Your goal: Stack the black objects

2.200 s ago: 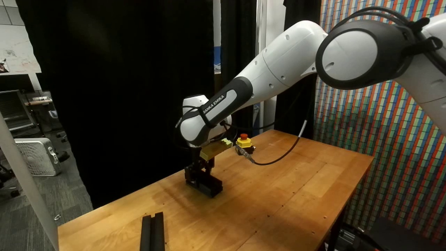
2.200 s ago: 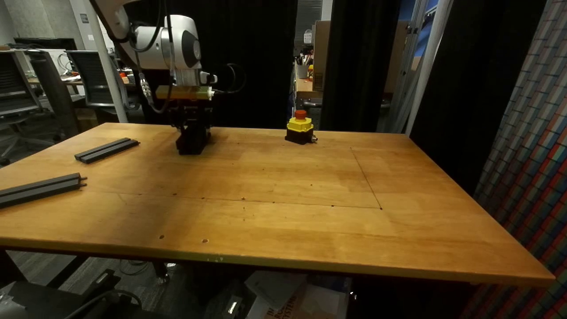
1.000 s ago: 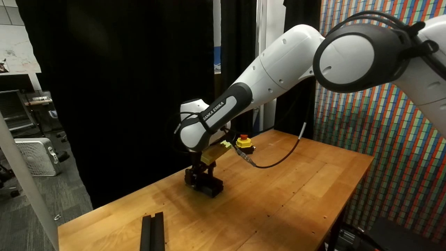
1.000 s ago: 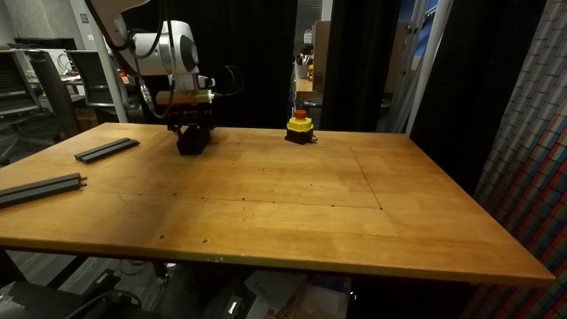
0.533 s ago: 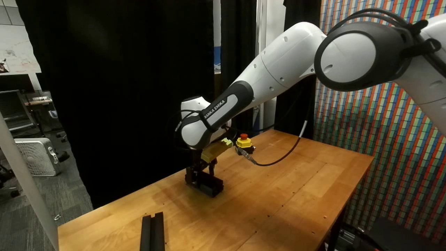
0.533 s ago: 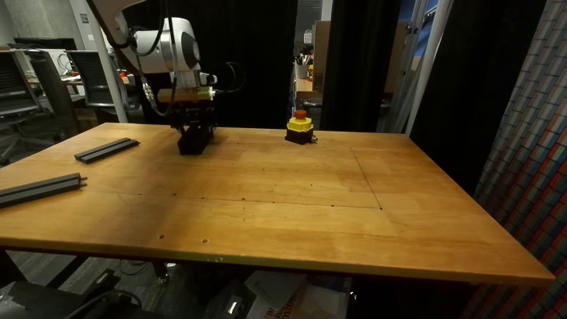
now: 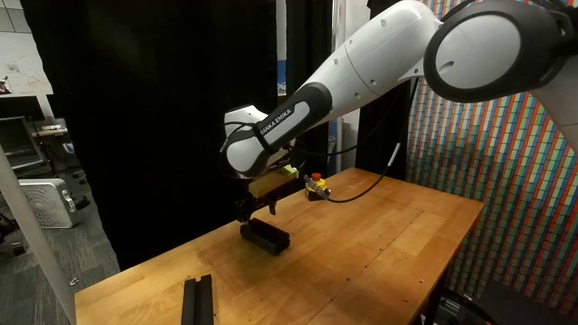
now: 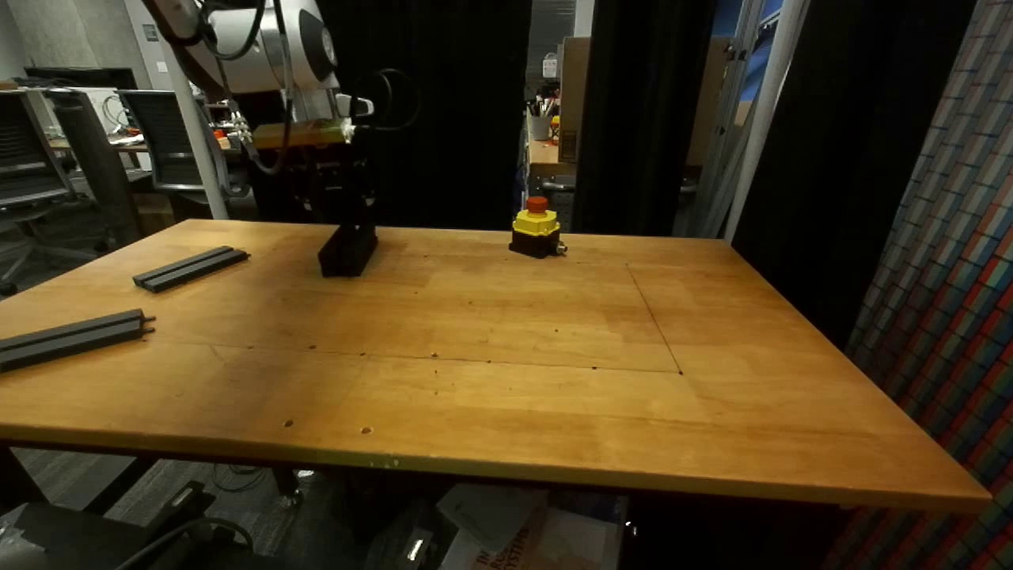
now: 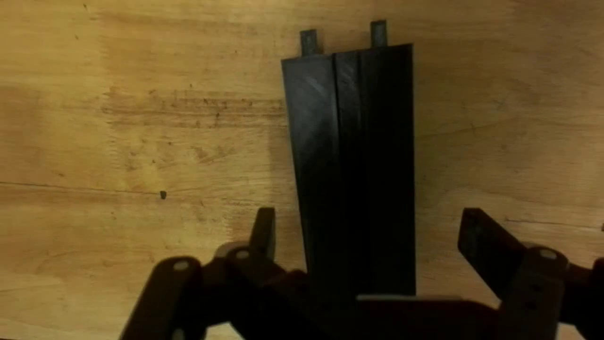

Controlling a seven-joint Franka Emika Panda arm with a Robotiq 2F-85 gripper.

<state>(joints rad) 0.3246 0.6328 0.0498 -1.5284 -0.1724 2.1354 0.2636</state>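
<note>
Since the earlier frame the hand (image 9: pixel 367 219) has risen from around the black stack (image 7: pixel 265 237), which has stayed put on the tabletop (image 8: pixel 491 309). The hand's fingers are spread wide and hold nothing; in the wrist view they flank the stack, bare wood showing on both sides, though the gap is narrower on that view's left. A sideways move begun too low could let the finger there clip the stack and shift its top. The stack looks taller than a lone bar, so I judge two bars are already piled; it is too dark to tell whether they sit flush. If not, the upper one could slip under added weight.

In an exterior view the stack sits close to the tabletop's far edge, so a hard knock that way could send it over. To its left lie the far-left bar (image 8: pixel 194 272) and the near-left bar (image 8: pixel 75 344), presumably next to be piled. Both are low and flat: fingertips reaching too deep may jam against the wood, and a grip away from the middle may let a bar tip. The near-left bar runs out of that view, so its middle is hard to judge. The yellow box with a red button (image 8: pixel 536 226), well apart on the right, matters only if the hand strays that way.
</note>
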